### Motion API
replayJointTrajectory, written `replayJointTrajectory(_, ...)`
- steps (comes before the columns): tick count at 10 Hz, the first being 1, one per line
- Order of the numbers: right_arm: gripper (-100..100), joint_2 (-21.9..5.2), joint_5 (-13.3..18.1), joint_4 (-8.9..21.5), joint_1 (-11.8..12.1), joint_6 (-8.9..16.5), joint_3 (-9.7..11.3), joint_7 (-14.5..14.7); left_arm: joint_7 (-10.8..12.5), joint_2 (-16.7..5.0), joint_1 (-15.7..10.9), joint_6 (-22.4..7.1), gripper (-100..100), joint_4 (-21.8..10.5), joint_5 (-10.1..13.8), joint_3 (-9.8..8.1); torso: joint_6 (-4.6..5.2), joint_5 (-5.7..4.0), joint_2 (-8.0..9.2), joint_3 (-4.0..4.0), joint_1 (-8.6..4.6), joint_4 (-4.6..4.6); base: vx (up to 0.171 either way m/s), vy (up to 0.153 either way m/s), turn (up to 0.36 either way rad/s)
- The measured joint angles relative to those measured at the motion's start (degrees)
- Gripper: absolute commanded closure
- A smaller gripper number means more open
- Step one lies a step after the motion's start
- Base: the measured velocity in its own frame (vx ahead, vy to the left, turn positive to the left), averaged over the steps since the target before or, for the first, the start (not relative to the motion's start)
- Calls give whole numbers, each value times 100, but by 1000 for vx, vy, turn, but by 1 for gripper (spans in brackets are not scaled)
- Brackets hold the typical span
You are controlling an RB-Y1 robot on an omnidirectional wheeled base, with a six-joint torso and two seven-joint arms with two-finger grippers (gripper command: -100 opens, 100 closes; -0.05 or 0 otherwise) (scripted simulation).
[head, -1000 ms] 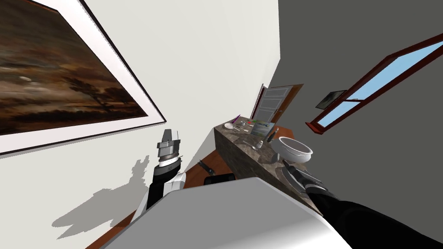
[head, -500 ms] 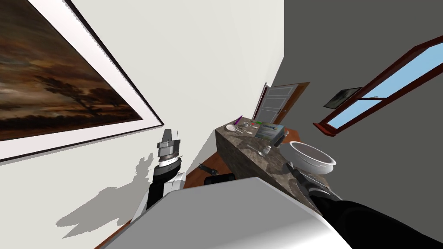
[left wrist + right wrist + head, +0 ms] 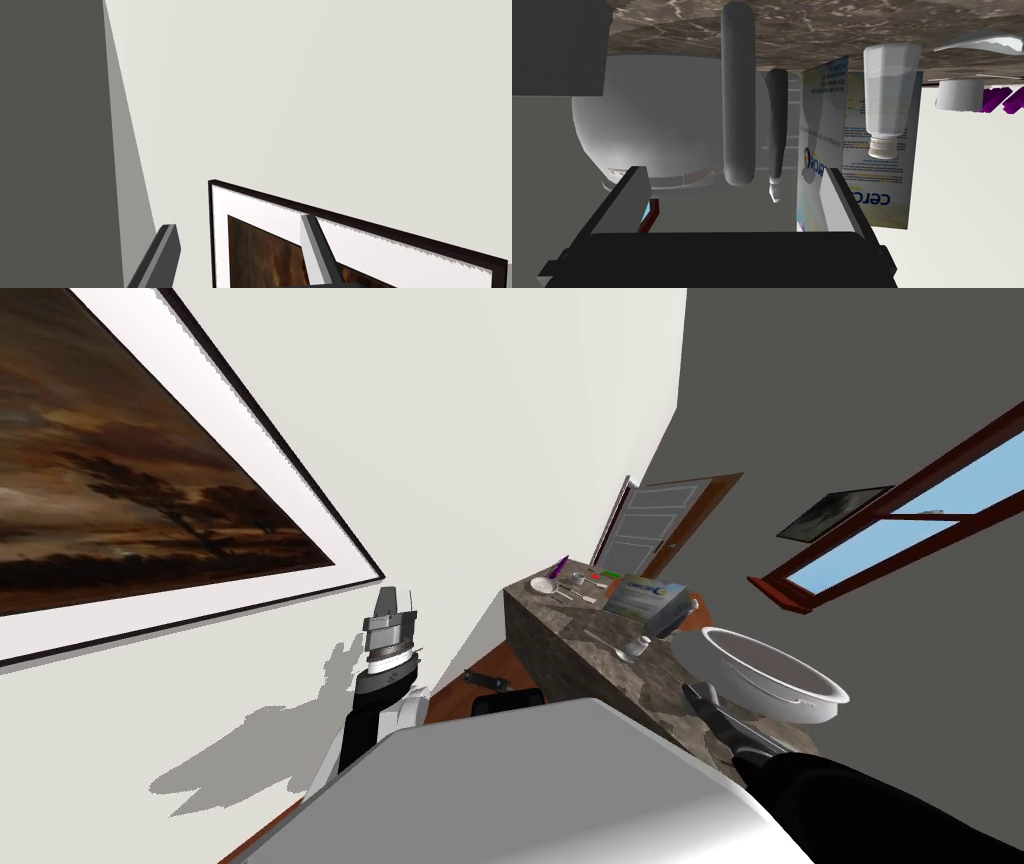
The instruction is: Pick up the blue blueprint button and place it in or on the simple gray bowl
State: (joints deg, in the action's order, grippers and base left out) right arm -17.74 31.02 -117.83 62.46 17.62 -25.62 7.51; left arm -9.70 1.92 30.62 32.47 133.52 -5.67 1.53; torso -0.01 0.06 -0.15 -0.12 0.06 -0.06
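Observation:
A pale grey bowl (image 3: 772, 676) stands on the marbled counter (image 3: 560, 633) at its near right end. My right gripper (image 3: 703, 698) hovers low beside it, fingers open and holding nothing. In the right wrist view the bowl (image 3: 662, 125) lies just beyond the open right gripper (image 3: 737, 190), with a grey rounded rod (image 3: 738, 95) in front of it. Small red and green items (image 3: 596, 576) lie at the counter's far end; I cannot make out a blue button among them. My left gripper (image 3: 392, 606) is raised by the white wall, and the left wrist view shows the left gripper (image 3: 237, 255) open and empty.
A cereal box (image 3: 645, 598) stands mid-counter with a dark bottle (image 3: 688, 610), a clear shaker (image 3: 889, 95) and a spoon (image 3: 612, 643) near it. A small bowl (image 3: 543, 585) and a purple item (image 3: 562, 563) sit at the far end. A door (image 3: 645, 523) is beyond.
The whole head view has shifted: I have moved nearer to the counter, so the bowl looks larger and further right. My right gripper has kept beside it. The left arm is unchanged.

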Motion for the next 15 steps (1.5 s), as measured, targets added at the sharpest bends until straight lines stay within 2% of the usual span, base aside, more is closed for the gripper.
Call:
replayJointTrajectory(1,-100,42,23,140,-25,50,-29,-46,0,0,0,0,0,0,0,0,-1,-1,1,1,-1,1,27,21,10)
replayJointTrajectory(2,0,47,27,158,-29,64,-30,-56,0,0,0,0,0,0,0,0,0,-2,11,6,-10,2,0,0,0)
replayJointTrajectory(3,-100,47,27,155,-29,63,-30,-55,0,0,0,0,0,0,0,0,0,-3,19,11,-16,4,-53,35,357)
replayJointTrajectory(7,-100,-200,-252,648,-397,505,-255,-110,0,0,-4,-1,0,-1,0,1,-6,-1,83,48,-8,19,-153,49,318)
replayJointTrajectory(8,-100,-320,-373,777,-484,654,-327,-133,0,0,-3,-1,0,-1,0,0,1,-1,88,51,-6,20,-142,50,202)
replayJointTrajectory(11,-100,-447,-520,1147,-731,894,-488,-181,0,0,-2,-1,0,-1,0,0,0,-2,66,39,-13,16,-82,38,176)
replayJointTrajectory(12,100,-456,-530,1156,-741,921,-492,-183,0,-1,-1,0,0,0,0,-1,5,-5,51,30,-22,13,-8,3,-10)
replayJointTrajectory(15,100,-451,-531,1158,-739,926,-495,-187,0,-1,0,0,0,0,0,-1,-1,-7,28,16,-29,6,-2,0,-5)
